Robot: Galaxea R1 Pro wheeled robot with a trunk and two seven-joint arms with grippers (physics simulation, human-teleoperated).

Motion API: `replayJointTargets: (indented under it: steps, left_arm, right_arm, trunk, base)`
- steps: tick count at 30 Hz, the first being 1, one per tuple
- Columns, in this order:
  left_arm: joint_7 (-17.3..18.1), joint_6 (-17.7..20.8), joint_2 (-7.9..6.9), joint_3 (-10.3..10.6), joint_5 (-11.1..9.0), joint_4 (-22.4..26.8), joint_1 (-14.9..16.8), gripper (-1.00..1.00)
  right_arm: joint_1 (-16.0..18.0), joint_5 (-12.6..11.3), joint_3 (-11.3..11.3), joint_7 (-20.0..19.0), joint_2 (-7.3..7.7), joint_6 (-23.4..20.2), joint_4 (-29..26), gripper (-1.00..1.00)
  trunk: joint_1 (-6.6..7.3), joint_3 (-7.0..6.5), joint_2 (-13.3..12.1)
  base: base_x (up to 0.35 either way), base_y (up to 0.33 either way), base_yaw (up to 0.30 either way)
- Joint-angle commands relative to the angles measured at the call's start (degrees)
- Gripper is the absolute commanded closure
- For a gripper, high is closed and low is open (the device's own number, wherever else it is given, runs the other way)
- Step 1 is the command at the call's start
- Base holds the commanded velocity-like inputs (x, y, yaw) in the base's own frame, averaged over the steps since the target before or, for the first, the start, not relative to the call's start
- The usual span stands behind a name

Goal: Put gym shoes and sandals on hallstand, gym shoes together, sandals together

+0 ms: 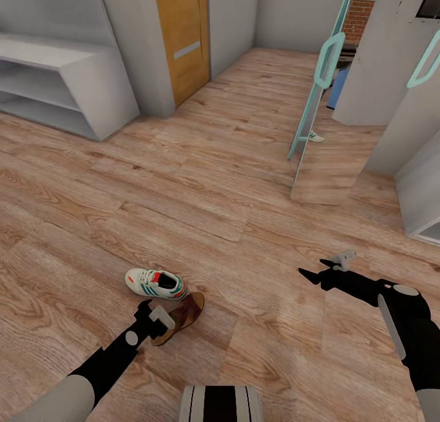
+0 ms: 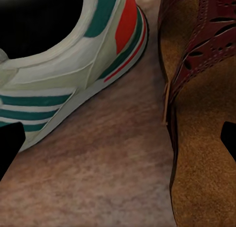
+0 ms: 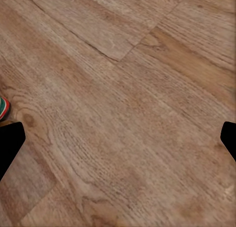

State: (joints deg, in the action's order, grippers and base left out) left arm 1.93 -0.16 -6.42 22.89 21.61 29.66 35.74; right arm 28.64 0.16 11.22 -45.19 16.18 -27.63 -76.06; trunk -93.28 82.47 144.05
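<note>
Your left gripper (image 1: 160, 317) hangs wide open and empty, low over the sandal (image 1: 183, 315), which lies just beside the gym shoe (image 1: 155, 283) on the corridor floor (image 1: 244, 226), near you. Close now and one finger may catch the sneaker's heel, dragging both. The right gripper (image 1: 318, 272) hovers open and empty.

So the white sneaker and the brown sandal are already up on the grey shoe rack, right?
No. The sneaker and sandal lie side by side on the wood floor, as the head view shows; the grey shoe rack stands apart, off to the left.
</note>
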Motion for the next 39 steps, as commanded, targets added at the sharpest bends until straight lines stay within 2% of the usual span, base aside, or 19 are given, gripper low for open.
replayJointTargets:
  steps: [1,8,18,23,28,39]
  left_arm:
    - [0.1,0.0,-0.01,0.1,0.6,0.1,0.0,-1.00]
    - [0.5,0.0,0.64,0.1,0.7,0.3,0.0,-1.00]
    - [3.7,0.1,1.20,0.0,1.3,0.6,0.0,-1.00]
    - [4.0,0.1,1.26,0.0,1.4,0.5,0.0,-1.00]
    - [4.1,0.1,1.24,0.1,1.4,0.3,0.0,-1.00]
    - [4.1,0.1,1.19,0.1,1.5,0.2,0.0,-1.00]
  right_arm:
    - [0.0,0.0,0.1,-0.3,-0.01,-0.4,0.0,-1.00]
    - [0.0,0.0,0.1,-0.3,-0.01,-0.4,0.0,-1.00]
    - [0.0,0.0,0.2,-0.2,0.06,-0.4,0.0,-1.00]
    - [0.0,0.0,0.5,-0.2,0.07,-0.4,0.0,-1.00]
    - [0.1,-0.1,1.8,-0.2,0.08,-0.4,0.0,-1.00]
    - [0.0,-0.1,2.1,-0.2,0.08,-0.4,-0.1,-1.00]
  trunk:
    - [0.01,0.04,0.0]
    - [0.01,0.04,0.0]
    - [0.01,0.04,0.0]
    - [0.01,0.04,0.0]
    - [0.01,0.04,0.0]
    - [0.01,0.04,0.0]
  base:
    - [0.000,0.000,0.000]
    - [0.000,0.000,0.000]
    - [0.000,0.000,0.000]
    - [0.000,0.000,0.000]
    - [0.000,0.000,0.000]
    - [0.000,0.000,0.000]
